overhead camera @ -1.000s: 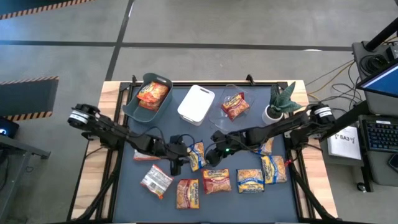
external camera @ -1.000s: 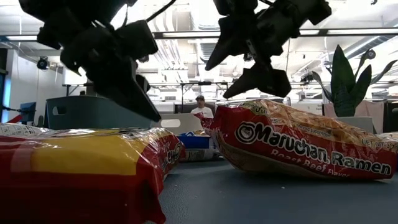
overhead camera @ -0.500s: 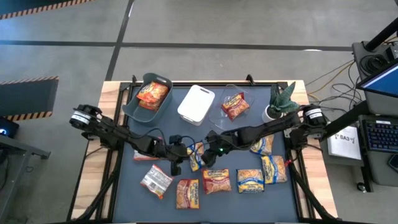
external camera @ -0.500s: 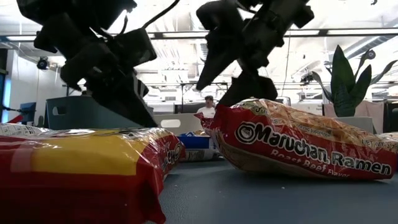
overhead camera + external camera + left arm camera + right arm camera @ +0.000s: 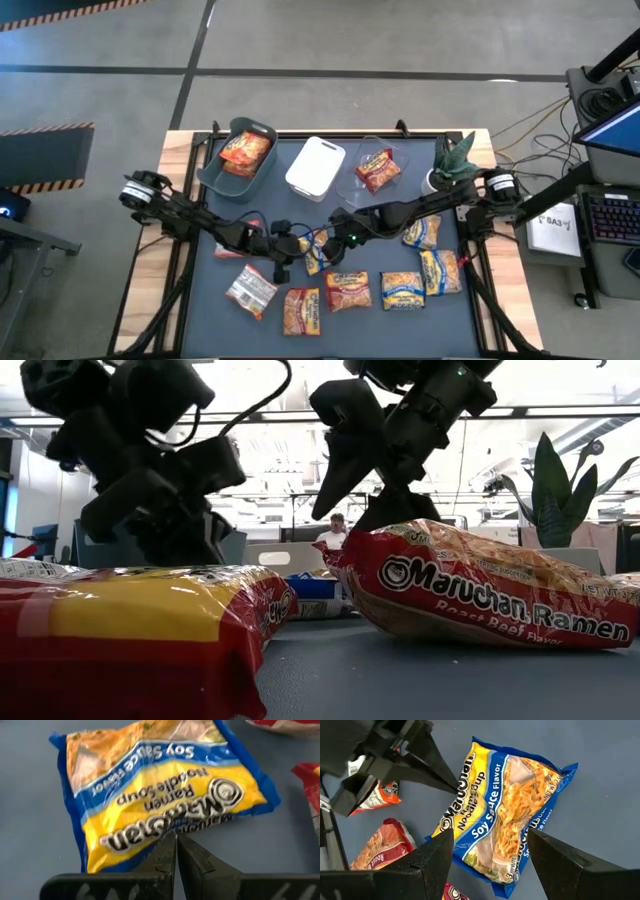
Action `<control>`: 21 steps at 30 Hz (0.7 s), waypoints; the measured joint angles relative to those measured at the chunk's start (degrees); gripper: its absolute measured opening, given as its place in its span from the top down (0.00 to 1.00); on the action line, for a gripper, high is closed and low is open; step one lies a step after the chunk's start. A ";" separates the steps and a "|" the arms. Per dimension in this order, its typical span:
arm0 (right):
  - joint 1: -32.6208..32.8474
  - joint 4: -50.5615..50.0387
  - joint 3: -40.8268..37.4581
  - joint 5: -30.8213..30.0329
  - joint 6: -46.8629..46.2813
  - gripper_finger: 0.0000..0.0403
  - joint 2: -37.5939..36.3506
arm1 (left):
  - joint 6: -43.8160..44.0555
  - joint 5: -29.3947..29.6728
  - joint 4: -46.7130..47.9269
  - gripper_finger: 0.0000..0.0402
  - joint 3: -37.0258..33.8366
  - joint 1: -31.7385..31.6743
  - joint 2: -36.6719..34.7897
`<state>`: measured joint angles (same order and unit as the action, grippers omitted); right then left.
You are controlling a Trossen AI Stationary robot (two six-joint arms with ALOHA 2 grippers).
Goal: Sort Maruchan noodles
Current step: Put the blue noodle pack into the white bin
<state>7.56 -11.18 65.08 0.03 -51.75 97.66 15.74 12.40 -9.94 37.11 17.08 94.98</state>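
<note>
Nearest the front edge of the dark desk [image 5: 200,290] lies a row of Maruchan packets: a whitish-silver packet [image 5: 250,291], an orange-red packet [image 5: 302,311], a red Roast Beef packet [image 5: 347,291] and two blue-and-yellow packets [image 5: 402,290] [image 5: 440,271]. In the low view, the Roast Beef packet [image 5: 480,588] and another red-and-yellow packet [image 5: 130,635] fill the foreground. At mid-desk lies the blue-and-yellow Soy Sauce packet [image 5: 314,250] [image 5: 160,790] [image 5: 505,815], flat on the surface. The left gripper [image 5: 287,249] [image 5: 176,851] stands at one edge of this packet, its jaws pressed together and closed on the packet's blue rim, seen in the left wrist view. The right gripper [image 5: 335,245] [image 5: 490,855] hangs over the same packet from the opposite side, its jaws spread wide with the packet lying between them; whether they touch it cannot be told. A further blue-and-yellow packet [image 5: 422,232] lies under the right arm. Along the far edge stand a grey-green bin [image 5: 212,168] holding an orange-red packet [image 5: 245,152], a white bin [image 5: 316,167], a clear bin [image 5: 352,178] holding a red packet [image 5: 378,167], and a potted plant [image 5: 450,165]. Beyond the desk, in the low view, a person [image 5: 336,532] shows in the room.
</note>
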 joint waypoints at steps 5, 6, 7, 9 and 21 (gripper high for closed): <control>0.01 -0.06 0.00 0.13 -0.15 0.40 0.88 | 2.35 0.02 -4.70 1.00 -2.87 0.00 0.24; -0.01 -0.06 0.00 0.13 -0.20 0.40 0.88 | 2.65 0.02 -5.38 1.00 -3.19 -0.01 0.24; -0.01 -0.02 -0.01 0.13 -0.39 0.40 0.88 | 2.87 0.04 -6.10 1.00 -3.45 -0.02 0.21; 0.01 -0.19 -0.02 0.05 -0.63 0.40 0.88 | 3.27 0.04 -7.39 1.00 -3.73 -0.02 0.18; 1.36 -0.56 -0.39 -0.28 4.05 0.40 1.89 | 4.12 0.04 -7.06 1.00 -4.27 0.13 -1.79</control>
<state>8.91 -11.74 64.69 -0.25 -47.69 99.55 19.86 12.45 -17.01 32.84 17.21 93.18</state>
